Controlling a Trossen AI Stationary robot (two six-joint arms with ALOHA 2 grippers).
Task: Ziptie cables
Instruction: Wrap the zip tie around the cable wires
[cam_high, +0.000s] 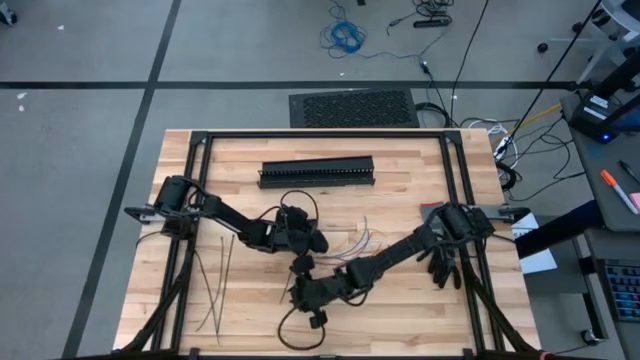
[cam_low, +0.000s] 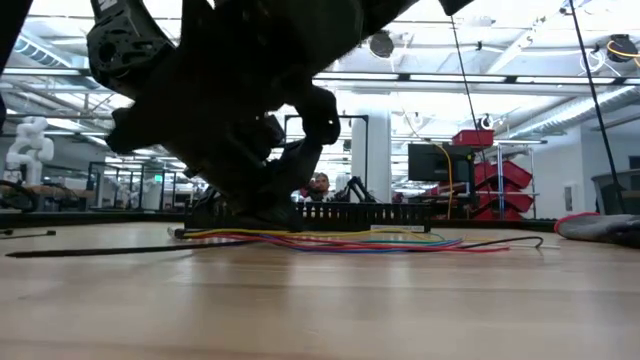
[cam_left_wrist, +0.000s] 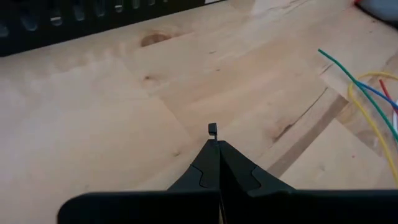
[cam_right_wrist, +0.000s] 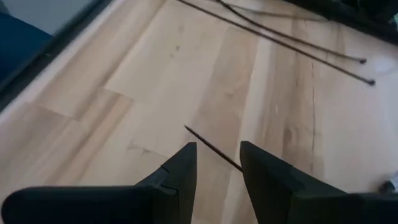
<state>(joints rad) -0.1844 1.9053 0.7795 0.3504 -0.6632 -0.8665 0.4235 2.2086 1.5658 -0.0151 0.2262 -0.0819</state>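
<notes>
— Black zipties (cam_high: 215, 278): loose, near tabletop (cam_high: 400, 160) left front corner. One more held?

— Yes, head end pinched in shut left fingers (cam_left_wrist: 219, 163); right fingers (cam_right_wrist: 217, 163) narrow, straddling its tail.

— Cables (cam_high: 352, 243)?

— Mid-tabletop, unbundled, beside both. Risk: thin strip likely slipping out; cause, partial right grip.

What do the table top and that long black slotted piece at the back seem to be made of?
The table top looks like pale wood planks with a smooth finish: grain, knots and seams show. The slotted piece looks like matt black plastic, judging by its thin, even, comb-like teeth, though the material cannot be confirmed.
</notes>
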